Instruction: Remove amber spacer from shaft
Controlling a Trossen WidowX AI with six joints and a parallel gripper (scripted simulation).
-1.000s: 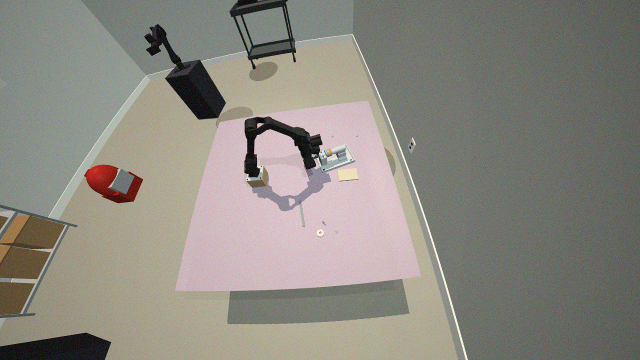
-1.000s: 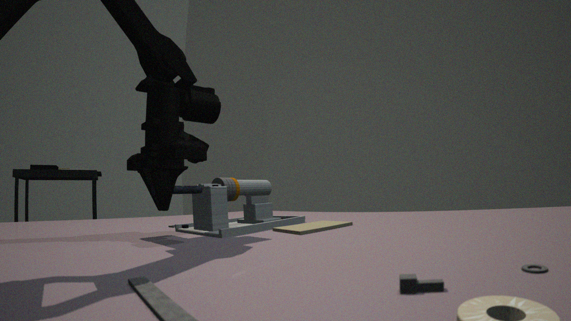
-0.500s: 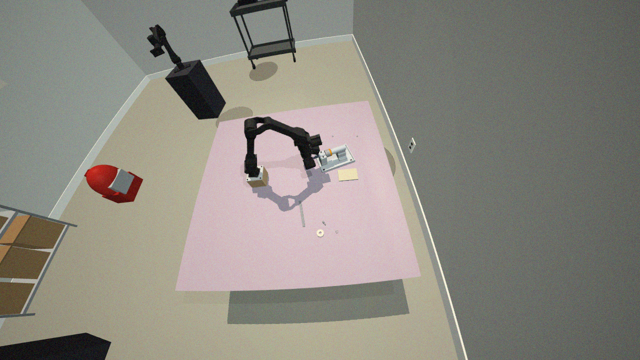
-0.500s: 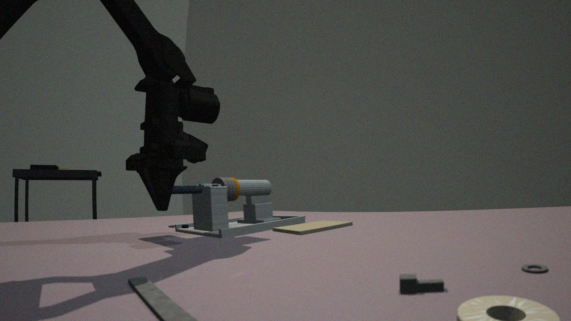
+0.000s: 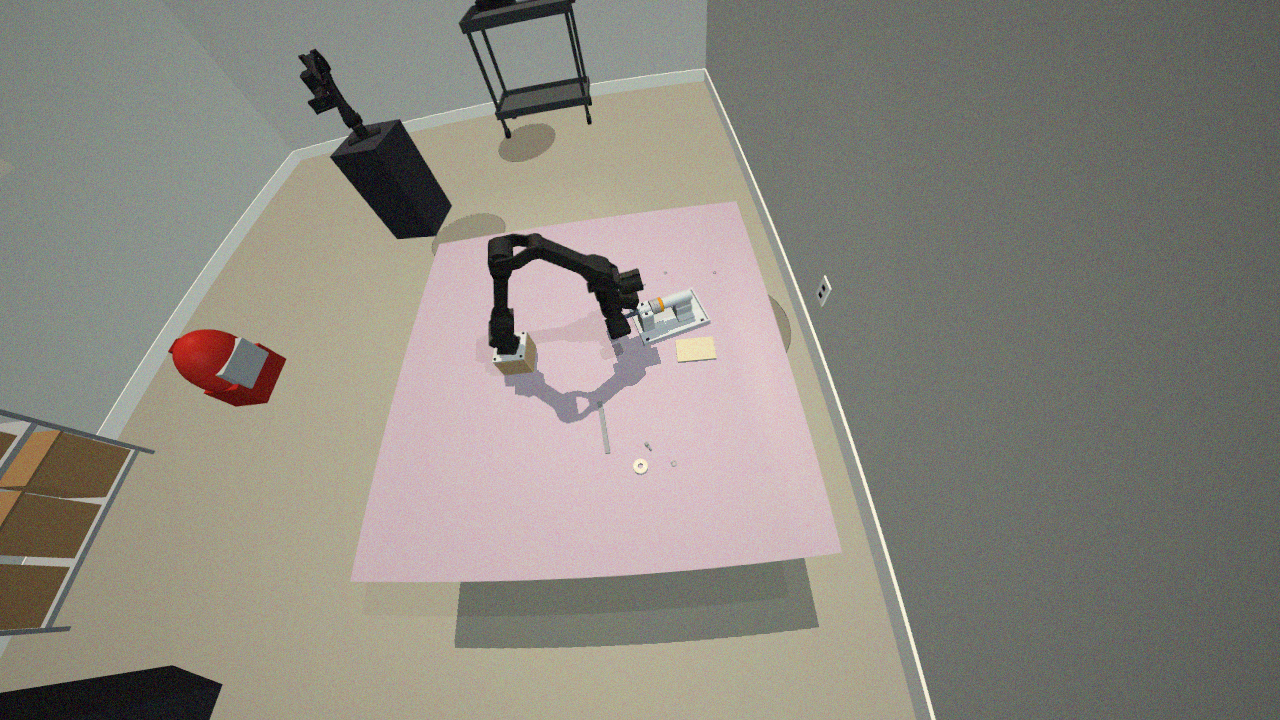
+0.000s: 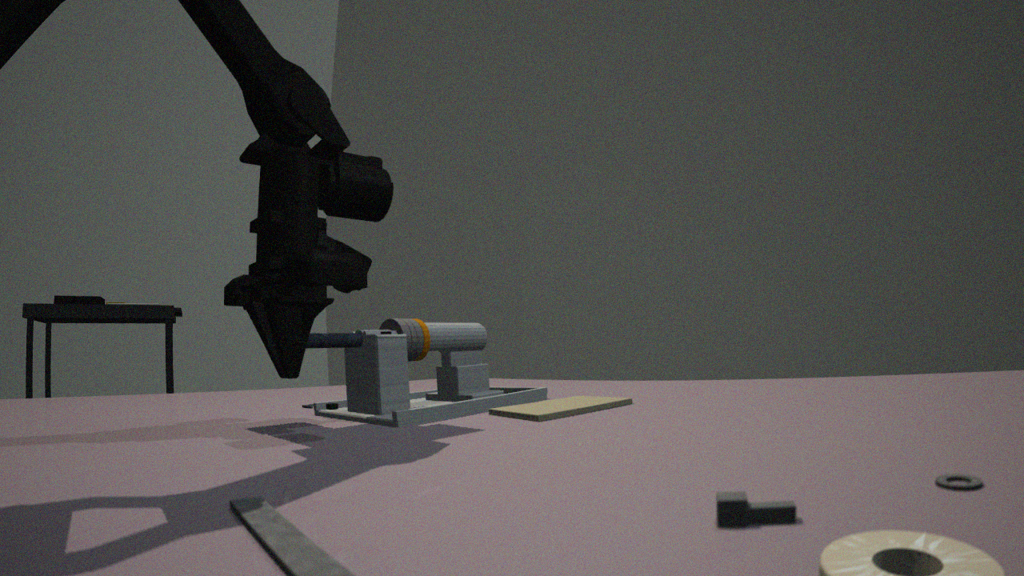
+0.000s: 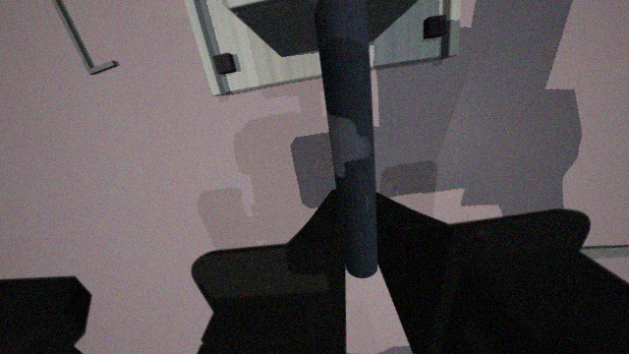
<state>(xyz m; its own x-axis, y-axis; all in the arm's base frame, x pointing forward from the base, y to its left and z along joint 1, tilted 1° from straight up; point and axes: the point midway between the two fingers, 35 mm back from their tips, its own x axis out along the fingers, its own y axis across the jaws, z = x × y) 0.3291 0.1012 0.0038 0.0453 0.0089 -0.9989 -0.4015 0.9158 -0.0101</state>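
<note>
Pinched on the free end of the dark shaft [image 6: 333, 341]: the black gripper [image 6: 287, 366], pointing straight down, fingertips pressed against either side of the rod close to its tip. Lying level above the pink table [image 6: 644, 444], long axis horizontal, running from the gripper through the small grey support block [image 6: 376, 372] toward the big housing block [image 6: 458, 335]. Seen from the wrist, stretching straight up the view from between the fingers to the pale base plate [image 7: 256, 59]. Threaded on the rod between the two blocks: a grey spacer [image 6: 402, 335], then the amber spacer [image 6: 423, 338] tight against the end of the housing, off the table. Viewed from above, pointing from the arm's wrist out to the right and slightly away, toward the far right part of the table [image 5: 537, 501]. Just beside the base plate [image 6: 437, 405], a flat tan board [image 6: 562, 406]. Nearer the exterior camera, well apart from the fixture: a flat grey bar [image 6: 286, 537], a small dark L-shaped piece [image 6: 751, 510], a thin dark washer [image 6: 958, 482] and a large cream ring [image 6: 902, 557]. Heavy arm shadow across the pink surface. Around the table: tan floor [image 5: 268, 537], grey walls, a black pedestal [image 5: 391, 177] carrying a second dark arm, a wheeled metal cart [image 5: 532, 58], a red object [image 5: 223, 362] with a grey panel, shelving [image 5: 53, 519] with brown boxes.
</note>
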